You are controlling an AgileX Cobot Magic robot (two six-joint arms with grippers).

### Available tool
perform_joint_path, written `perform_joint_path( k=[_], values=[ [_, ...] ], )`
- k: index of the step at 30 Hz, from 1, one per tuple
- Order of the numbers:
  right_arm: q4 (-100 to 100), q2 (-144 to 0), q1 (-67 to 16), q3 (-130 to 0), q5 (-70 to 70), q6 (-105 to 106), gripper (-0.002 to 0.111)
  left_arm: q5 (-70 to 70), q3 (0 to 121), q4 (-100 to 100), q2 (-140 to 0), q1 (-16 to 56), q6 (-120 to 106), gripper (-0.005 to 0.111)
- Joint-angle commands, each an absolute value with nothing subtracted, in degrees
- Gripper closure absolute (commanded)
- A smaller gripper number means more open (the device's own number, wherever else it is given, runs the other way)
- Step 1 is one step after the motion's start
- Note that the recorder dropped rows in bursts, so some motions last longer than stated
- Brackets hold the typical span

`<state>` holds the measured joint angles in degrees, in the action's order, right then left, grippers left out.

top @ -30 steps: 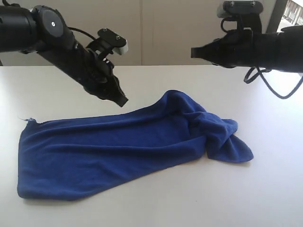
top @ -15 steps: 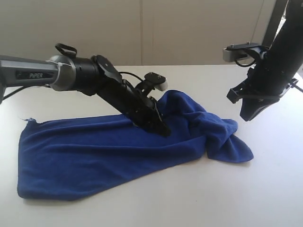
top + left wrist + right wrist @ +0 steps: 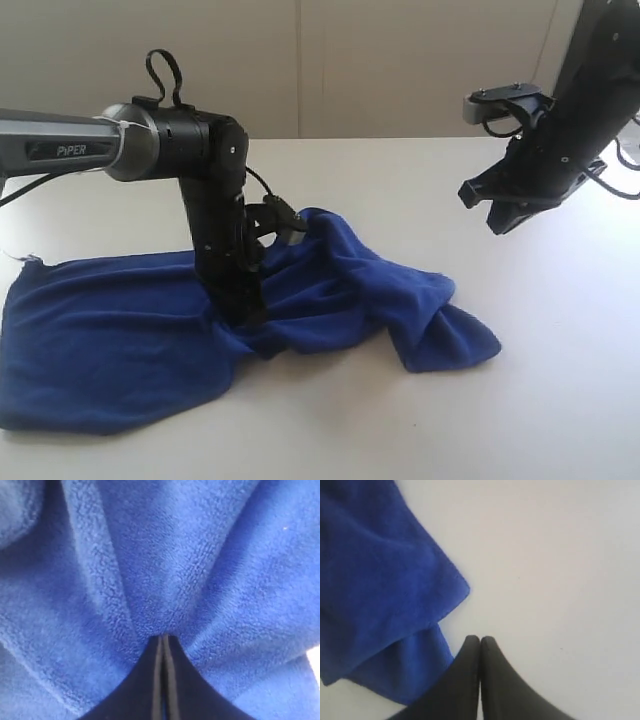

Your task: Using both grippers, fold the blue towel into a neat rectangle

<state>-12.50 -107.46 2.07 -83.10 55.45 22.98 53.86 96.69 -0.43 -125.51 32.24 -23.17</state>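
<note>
The blue towel [image 3: 100, 340] lies crumpled across the white table [image 3: 400, 170], with a bunched end [image 3: 450, 340] on the right and a loose thread at its far left corner [image 3: 25, 260]. My left gripper [image 3: 245, 318] points straight down into the middle of the towel. In the left wrist view it [image 3: 163, 637] is shut, and folds of the towel [image 3: 175, 555] radiate from its tip. My right gripper [image 3: 497, 226] hangs shut and empty in the air above the table, to the right of the towel. In the right wrist view it [image 3: 480, 640] sits beside a towel corner [image 3: 375, 580].
A pale wall [image 3: 400, 60] stands behind the table. Bare white tabletop [image 3: 560, 555] lies below the right gripper. The left arm's long grey link [image 3: 60, 150] reaches in from the left edge above the towel.
The left gripper has come down steeply onto the towel's middle, and the whole towel has shifted left and bunched. The right gripper has turned well round, come lower and stayed above the table.
</note>
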Motion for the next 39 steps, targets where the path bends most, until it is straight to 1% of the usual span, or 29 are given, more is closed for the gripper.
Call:
perform_joint_path(
  k=[1,4,6,8,10,11,17,23,26,31,36,39],
  values=[
    [-19.0,-110.8,2.3,-83.1,53.8,26.3,0.106,62.3,94.7,5.5,-124.9,32.0,-22.7,0.107],
    [-25.2,-114.4,2.3,-83.1,52.7,31.6,0.095,62.8,94.7,7.1,-123.4,32.0,-22.9,0.107],
    [-31.1,-116.8,2.3,-83.1,52.0,35.8,0.083,64.0,94.7,7.1,-123.1,32.0,-22.9,0.107],
    [-37.1,-118.9,2.3,-83.1,51.7,39.9,0.067,65.0,94.7,7.1,-123.0,32.0,-22.9,0.107],
    [-40.5,-120.6,2.2,-83.1,52.4,42.2,0.059,65.3,94.7,7.1,-123.0,32.0,-22.9,0.107],
    [-40.8,-121.3,1.9,-83.1,52.8,42.3,0.057,65.3,94.7,7.1,-123.0,32.0,-22.9,0.107],
    [-40.1,-123.8,0.6,-83.3,54.1,42.3,0.060,64.0,94.7,7.1,-123.0,32.0,-22.8,0.107],
    [-40.2,-124.8,0.4,-83.3,58.6,42.3,0.066,62.8,94.7,6.9,-123.0,32.0,-22.8,0.107],
    [-40.2,-124.8,0.4,-83.3,58.6,42.3,0.073,62.5,94.7,6.9,-123.0,32.0,-22.8,0.107],
    [-40.2,-124.8,0.4,-83.3,58.3,42.4,0.093,62.3,94.7,6.9,-123.0,32.0,-22.8,0.107],
    [-39.1,-124.5,0.5,-83.4,55.6,42.4,0.108,61.9,94.7,6.9,-123.0,32.0,-22.8,0.107],
    [-34.1,-123.6,0.6,-84.8,52.8,40.5,0.108,61.9,94.7,6.9,-123.0,32.0,-22.8,0.107]
  ],
)
